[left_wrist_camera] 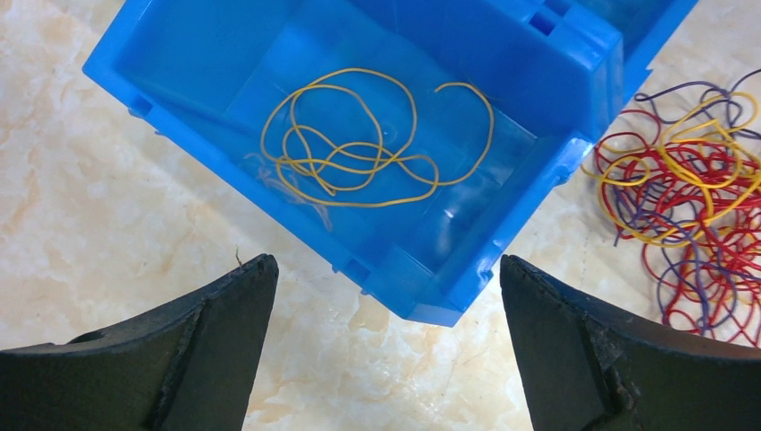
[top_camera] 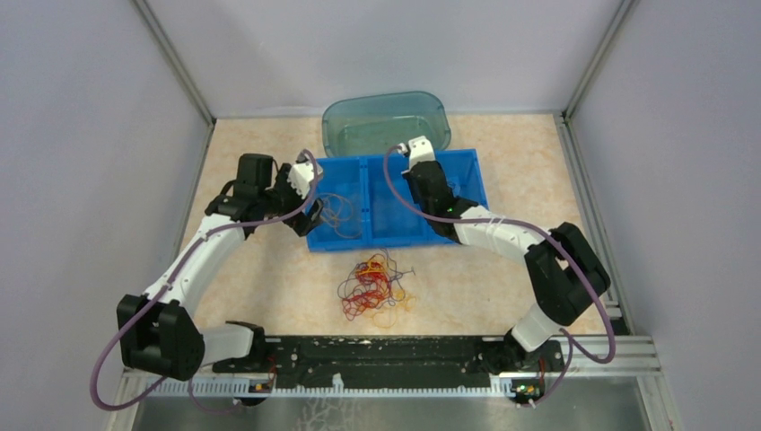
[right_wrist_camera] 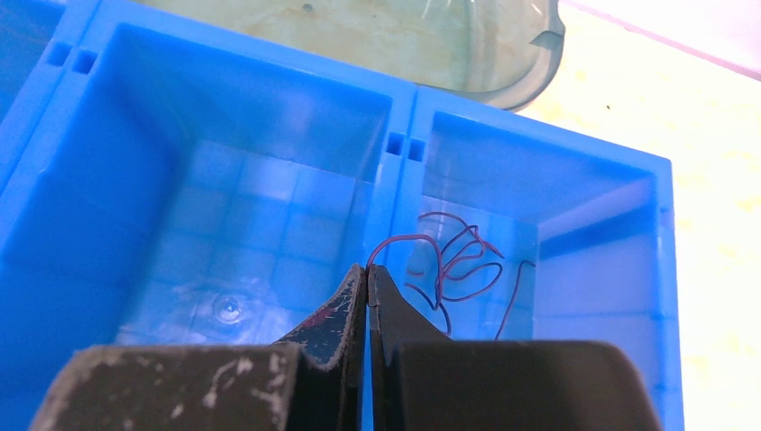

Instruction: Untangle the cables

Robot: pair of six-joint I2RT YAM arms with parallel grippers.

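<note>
The cables (top_camera: 372,287) lie as a loose clump of red, yellow and dark purple loops on the table (top_camera: 269,269), at centre frame in the top view, just below the divided blue bin (top_camera: 345,242) and apart from it; a clear teal tub (top_camera: 377,121) sits above the bin, touching its far rim.

The left arm (top_camera: 193,265) reaches to the bin's left edge; its jaws are released and spread wide, with nothing between them. The left wrist view shows what the top view gives only as faint strands: a single yellow cable (left_wrist_camera: 359,166) coiled loosely on the floor of one compartment, in the upper middle of that frame; the clump appears at its right edge, outside the bin wall.

The right arm (top_camera: 489,235) stretches over the bin's right half in the top view and hides what lies under it. The right wrist view shows it: a dark red cable (right_wrist_camera: 462,269) lies in the right-hand compartment; one strand arcs up to the tips; the right jaws are clenched and appear to nip that strand.
</note>
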